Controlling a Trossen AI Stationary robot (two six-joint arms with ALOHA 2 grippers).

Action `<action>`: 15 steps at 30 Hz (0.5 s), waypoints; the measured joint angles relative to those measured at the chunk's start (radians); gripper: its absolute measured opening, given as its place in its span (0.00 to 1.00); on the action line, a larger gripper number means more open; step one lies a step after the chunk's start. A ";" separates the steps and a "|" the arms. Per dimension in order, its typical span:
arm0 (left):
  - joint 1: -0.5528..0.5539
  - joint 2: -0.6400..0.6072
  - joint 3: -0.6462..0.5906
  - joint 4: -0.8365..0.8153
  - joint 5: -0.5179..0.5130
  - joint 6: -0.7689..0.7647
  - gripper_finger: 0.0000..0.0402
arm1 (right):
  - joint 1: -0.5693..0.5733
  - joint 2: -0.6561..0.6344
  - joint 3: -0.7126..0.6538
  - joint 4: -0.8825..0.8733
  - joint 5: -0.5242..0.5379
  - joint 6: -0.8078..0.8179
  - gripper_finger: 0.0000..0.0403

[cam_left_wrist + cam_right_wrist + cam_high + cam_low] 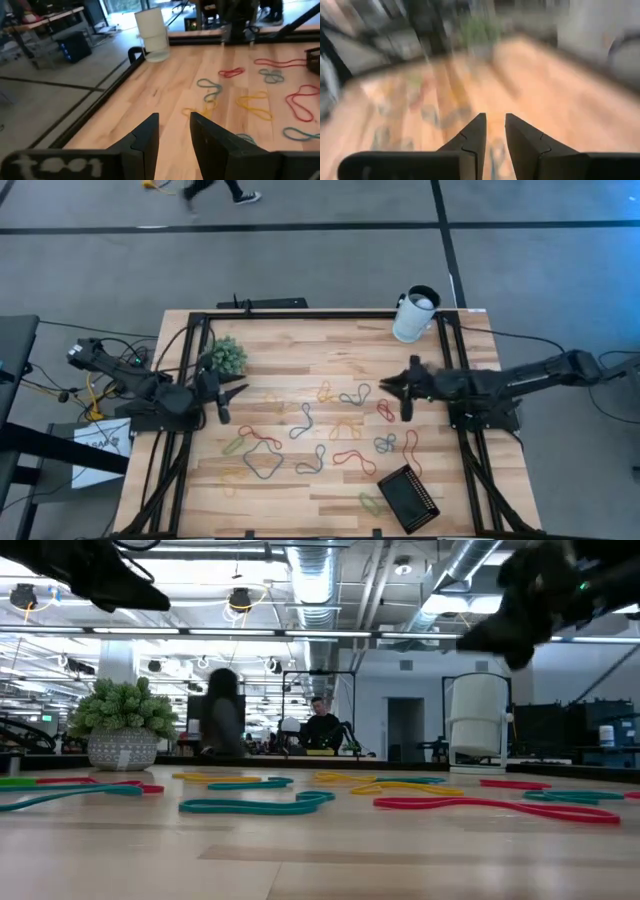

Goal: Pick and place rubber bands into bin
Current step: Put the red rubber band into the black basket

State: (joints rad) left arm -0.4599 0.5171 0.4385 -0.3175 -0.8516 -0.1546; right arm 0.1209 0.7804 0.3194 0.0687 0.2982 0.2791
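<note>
Rubber bands (300, 435) lie scattered across the counter (300, 490); the bin (408, 497) sits near its front right edge. Left end effector (232, 395) and right end effector (393, 388) hover spread and empty, still high above the counter

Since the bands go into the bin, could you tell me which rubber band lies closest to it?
The green rubber band, just left of the bin, almost touching its edge; every other band lies farther up the table.
</note>
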 joint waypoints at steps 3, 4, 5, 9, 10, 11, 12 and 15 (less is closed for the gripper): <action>0.000 0.041 0.000 -0.001 0.005 -0.022 0.25 | 0.023 0.129 0.046 -0.074 -0.059 0.028 0.17; 0.000 0.053 0.000 -0.002 0.007 -0.029 0.25 | 0.030 0.165 0.062 -0.102 -0.067 0.032 0.17; 0.000 0.065 0.000 -0.003 0.008 -0.037 0.25 | 0.037 0.195 0.079 -0.130 -0.066 0.045 0.17; 0.000 0.115 0.000 -0.005 0.008 -0.050 0.25 | 0.035 0.289 0.191 -0.322 -0.039 0.176 0.17; 0.000 0.127 0.000 -0.005 0.008 -0.053 0.25 | 0.033 0.309 0.220 -0.400 -0.039 0.212 0.17; 0.000 0.140 0.000 -0.005 0.008 -0.061 0.25 | 0.033 0.332 0.247 -0.470 -0.039 0.248 0.17; 0.000 0.152 0.000 -0.005 0.009 -0.067 0.25 | 0.033 0.355 0.272 -0.532 -0.038 0.276 0.17; 0.000 0.187 0.000 -0.005 0.009 -0.074 0.25 | 0.033 0.421 0.336 -0.655 -0.060 0.346 0.17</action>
State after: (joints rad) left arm -0.4599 0.7045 0.4385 -0.3228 -0.8429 -0.2283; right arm 0.1539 1.2013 0.6550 -0.5862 0.2382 0.6254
